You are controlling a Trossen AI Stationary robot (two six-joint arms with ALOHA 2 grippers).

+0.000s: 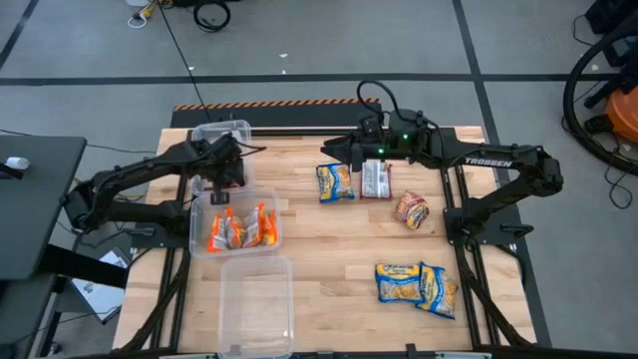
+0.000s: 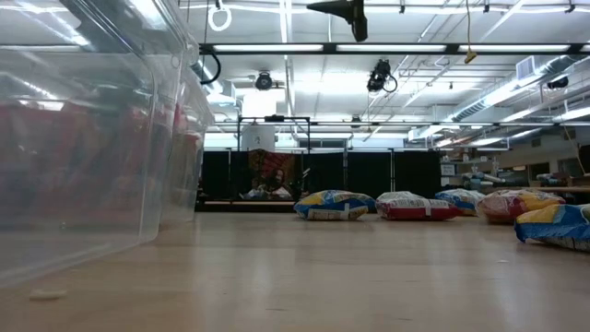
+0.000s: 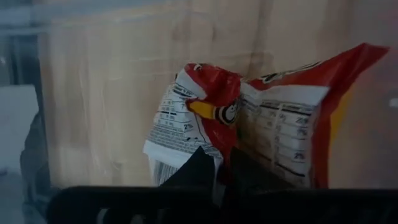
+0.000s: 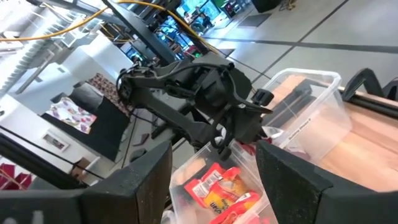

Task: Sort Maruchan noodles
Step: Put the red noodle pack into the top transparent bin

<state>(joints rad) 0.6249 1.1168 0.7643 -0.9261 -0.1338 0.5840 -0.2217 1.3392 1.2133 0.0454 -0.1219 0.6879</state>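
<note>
My left gripper is shut on a red noodle packet, at the near end of the far clear bin. The middle bin holds several orange-red packets. My right gripper is open and empty, above the table's far middle. Loose on the table lie a blue-and-yellow packet, a maroon-silver packet, a red packet and two blue-and-yellow packets. My left gripper pinches the red packet between its two fingers at a crumpled end next to the white label. The packet reaches out beyond the fingertips, lifted clear, with the bin's clear wall and the wood behind it.
A third clear bin stands at the near left edge with nothing showing inside it. In the low view a bin wall fills the left side and the loose packets lie across the far table. Bare wood lies in the table's middle.
</note>
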